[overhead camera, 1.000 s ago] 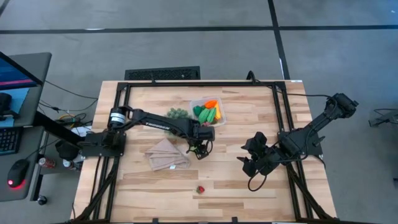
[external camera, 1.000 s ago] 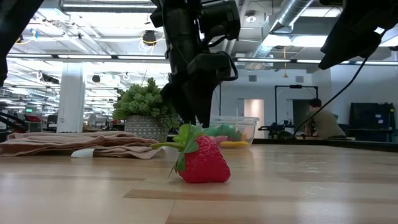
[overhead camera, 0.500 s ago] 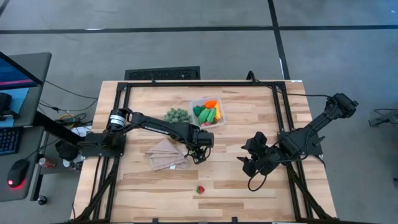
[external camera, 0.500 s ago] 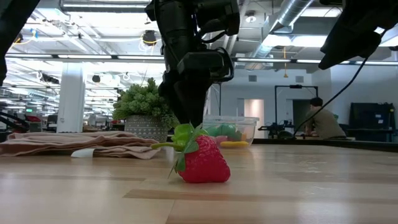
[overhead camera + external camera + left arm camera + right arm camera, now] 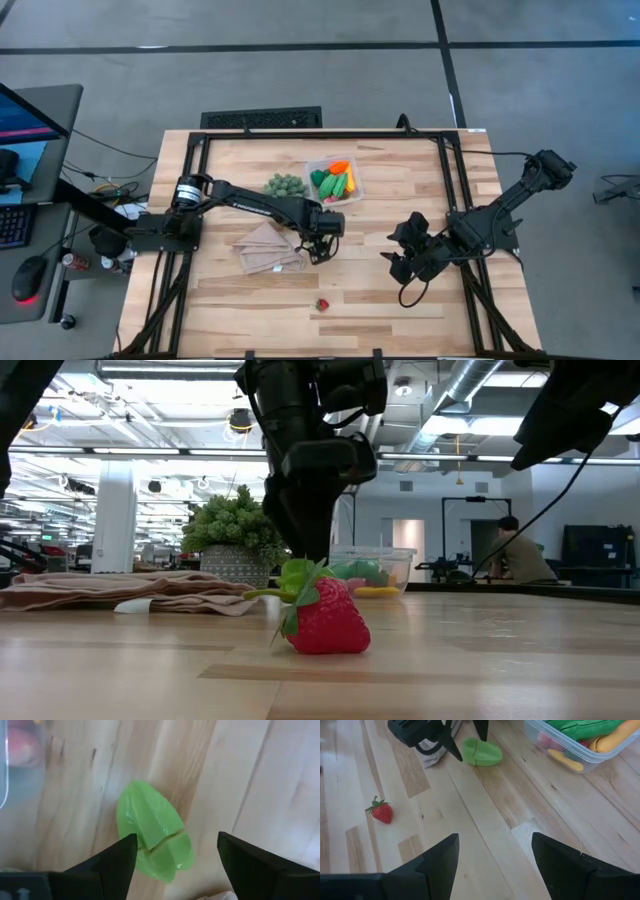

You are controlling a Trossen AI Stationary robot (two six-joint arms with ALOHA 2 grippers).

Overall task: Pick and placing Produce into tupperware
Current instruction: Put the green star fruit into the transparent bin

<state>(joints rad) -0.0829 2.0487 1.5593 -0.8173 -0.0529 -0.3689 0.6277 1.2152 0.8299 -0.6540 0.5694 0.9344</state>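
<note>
A light green toy pod [image 5: 152, 837] lies flat on the wooden table, just near of the tupperware. My left gripper [image 5: 175, 840] hangs over the pod, pointing down and open, with one finger on either side of it [image 5: 481, 751]. The clear tupperware [image 5: 335, 180] stands at the table's far middle, holding green, orange and yellow produce. A red strawberry [image 5: 322, 304] lies alone near the front edge [image 5: 325, 618]. My right gripper [image 5: 398, 265] waits open above the table's right half, with nothing between its fingers [image 5: 495, 840].
A potted green plant [image 5: 285, 185] sits left of the tupperware. A tan folded cloth [image 5: 265, 248] lies just left of my left gripper. Bare wood stretches between the strawberry and my right arm.
My left arm has swung a little toward the table's near-left, off the potted plant, which now shows whole. Its wrist has rolled slightly above the green pod. My right arm, the strawberry and the tupperware have kept still.
</note>
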